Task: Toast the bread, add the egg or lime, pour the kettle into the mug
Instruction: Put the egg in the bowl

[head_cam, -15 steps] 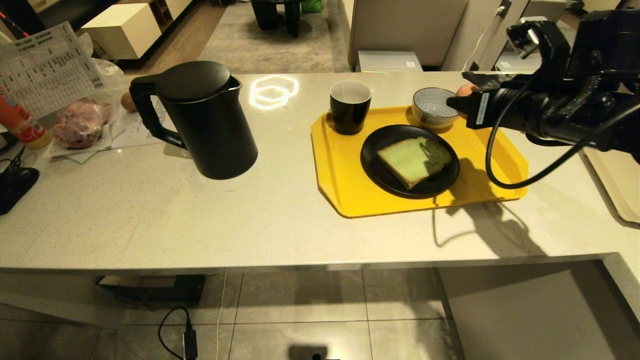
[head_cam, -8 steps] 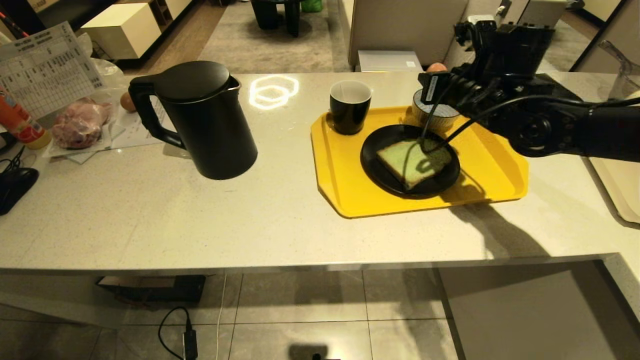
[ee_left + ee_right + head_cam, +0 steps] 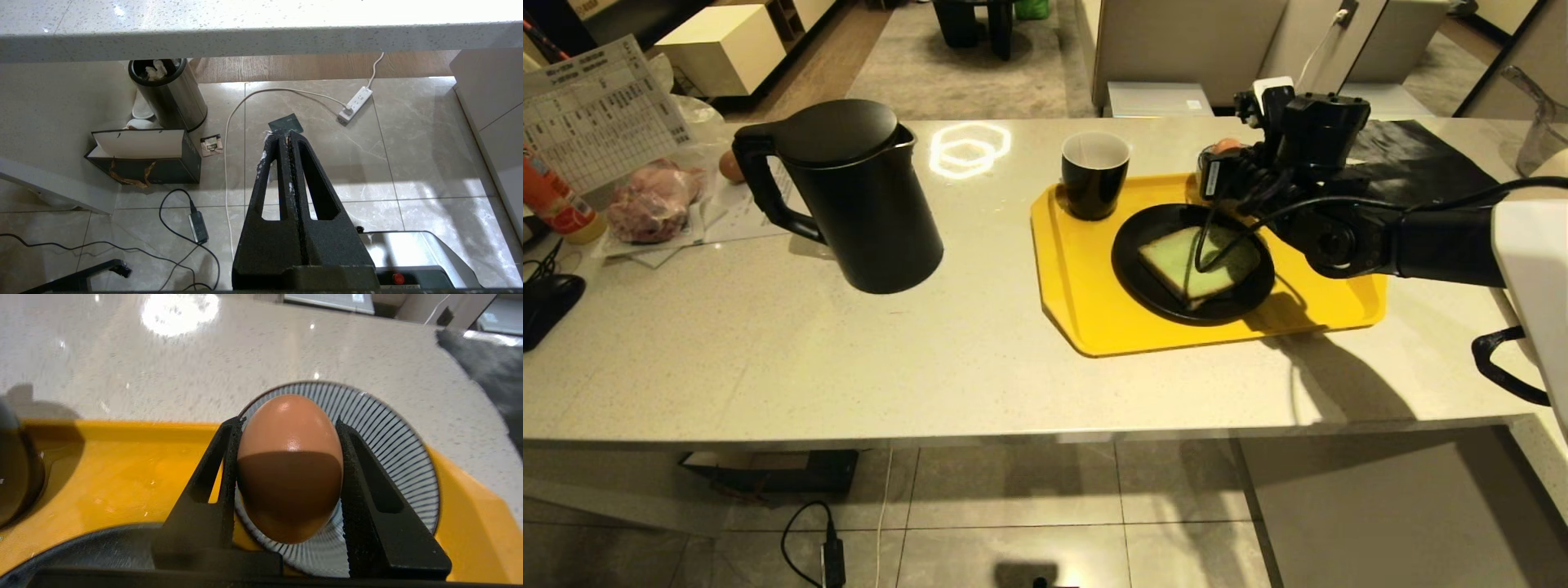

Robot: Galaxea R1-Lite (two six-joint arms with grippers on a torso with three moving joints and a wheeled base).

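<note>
Left gripper [image 3: 286, 141]: hanging beyond the counter edge over the tiled floor, jaws pressed together, idle.

Pale speckled stone counter [image 3: 849, 359]: carrying everything listed below.

Yellow plastic tray [image 3: 1086, 322]: lying on the counter's right half.

Round black plate [image 3: 1135, 282]: sitting on the tray, bearing the thick slice of pale green bread with tan crust [image 3: 1176, 265].

Right gripper [image 3: 288, 465]: hovering over the tray's far right corner, jaws clamping the smooth pinkish-brown egg [image 3: 290, 465] by its sides.

Small blue-and-white striped bowl [image 3: 400, 449]: sitting directly beneath the egg.

Glossy black mug with white inside [image 3: 1094, 173]: standing at the tray's far left corner, apart from the bowl.

Tall matte black kettle [image 3: 858, 196]: standing well to the left.

Risks, as judged:
- releasing from too high is risking a cracked shell;
- squeezing tighter is risking crushing;
- an off-centre release is risking the egg rolling off the rim onto the tray.
</note>
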